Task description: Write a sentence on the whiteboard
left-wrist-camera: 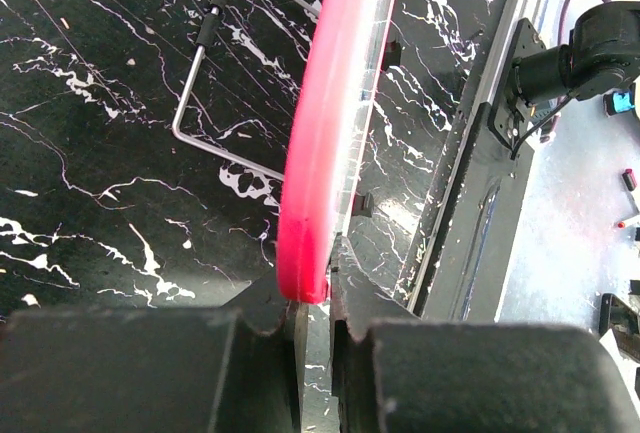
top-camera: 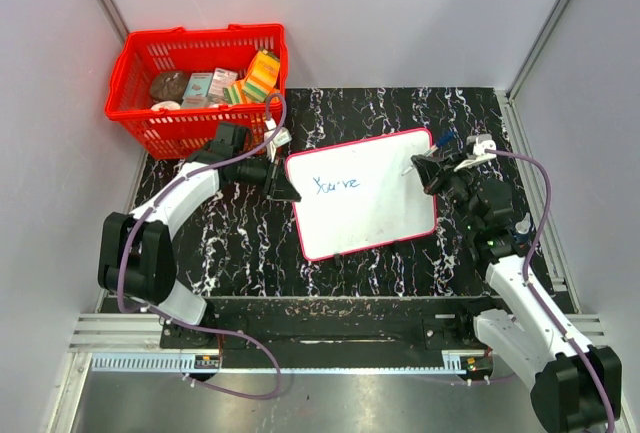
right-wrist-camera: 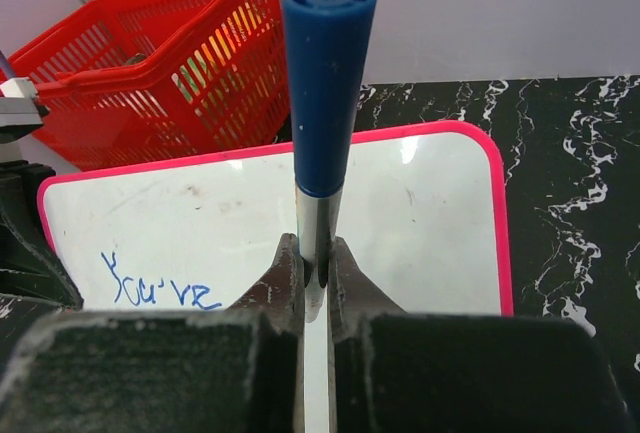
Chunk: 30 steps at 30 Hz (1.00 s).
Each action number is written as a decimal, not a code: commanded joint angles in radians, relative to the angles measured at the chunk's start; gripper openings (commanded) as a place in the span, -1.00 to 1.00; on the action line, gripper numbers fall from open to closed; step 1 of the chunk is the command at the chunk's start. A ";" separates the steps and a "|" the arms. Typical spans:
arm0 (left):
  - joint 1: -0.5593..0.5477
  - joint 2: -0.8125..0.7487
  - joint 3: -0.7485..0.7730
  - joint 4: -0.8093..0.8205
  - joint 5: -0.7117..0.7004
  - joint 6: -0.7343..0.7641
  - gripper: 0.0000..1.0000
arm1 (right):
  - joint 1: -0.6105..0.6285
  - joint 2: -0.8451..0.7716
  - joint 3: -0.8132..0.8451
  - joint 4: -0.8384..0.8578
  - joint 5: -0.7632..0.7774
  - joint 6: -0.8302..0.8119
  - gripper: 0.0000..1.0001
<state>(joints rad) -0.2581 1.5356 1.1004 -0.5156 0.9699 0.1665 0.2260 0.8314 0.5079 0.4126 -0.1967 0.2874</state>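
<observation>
1. Top external shows us the whiteboard (top-camera: 365, 198) mid-tabletop (top-camera: 220, 243), red basket (top-camera: 125, 63) at its ten o'clock.
2. Left claw (left-wrist-camera: 318, 298) is clamped shut on the board's nine-o'clock frame, plain only from the left wrist.
3. Right claw (right-wrist-camera: 313, 273) is closed tight on a blue marker (right-wrist-camera: 325, 73), clearest from the right wrist.
4. Sentence (top-camera: 335, 185): only "You've" stands; we judge the rest unwritten.

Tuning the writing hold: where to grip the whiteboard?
Take the whiteboard by its thin red frame, left edge, coming from the left, jaws across the rim: that edge looks raised off the table, clear of the writing face. The left gripper grips there.
</observation>
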 commanded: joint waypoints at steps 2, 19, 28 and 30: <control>-0.009 0.023 -0.014 0.009 -0.255 0.183 -1.00 | 0.009 0.008 0.020 0.029 -0.055 0.007 -1.00; -0.084 0.123 0.016 -0.027 -0.589 0.215 -1.00 | 0.352 0.054 -0.089 0.342 0.336 -0.381 -1.00; -0.086 0.078 -0.013 -0.017 -0.608 0.223 -1.00 | 0.352 0.095 -0.134 0.469 0.330 -0.421 -1.00; -0.087 0.072 -0.014 -0.018 -0.594 0.225 -1.00 | 0.352 0.103 -0.132 0.485 0.326 -0.421 -1.00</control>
<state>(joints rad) -0.3260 1.5810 1.1549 -0.5159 0.7898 0.1272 0.5735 0.9291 0.3733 0.7738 0.1123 -0.0956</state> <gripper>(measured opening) 0.203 0.060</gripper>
